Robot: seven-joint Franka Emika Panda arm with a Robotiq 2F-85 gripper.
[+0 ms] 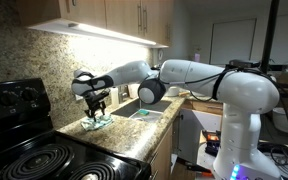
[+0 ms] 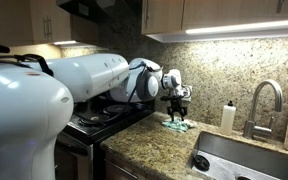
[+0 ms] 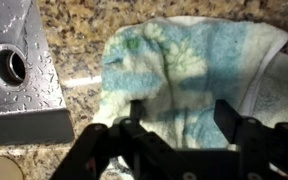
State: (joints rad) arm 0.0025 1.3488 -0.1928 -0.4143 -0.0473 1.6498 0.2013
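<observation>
Jaws apart, poised straight above the cloth point(image 3: 184, 65), whose length runs jaw to jaw, on the surface point(image 3: 74, 25) beside the sink point(image 3: 42, 92).

A speckled granite worktop point(image 1: 124, 138) ran below a matching stone backsplash point(image 2: 224, 65). Wooden cabinets point(image 1: 114, 12) hung above, with a light strip point(image 1: 104, 34) glowing beneath them. A black coil stove point(image 1: 29, 155) met one end, and a steel sink point(image 2: 249, 160) with a faucet point(image 2: 266, 100) sat toward the other.

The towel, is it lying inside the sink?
No, the towel lies crumpled on the speckled counter, next to the sink and not in it.
</observation>
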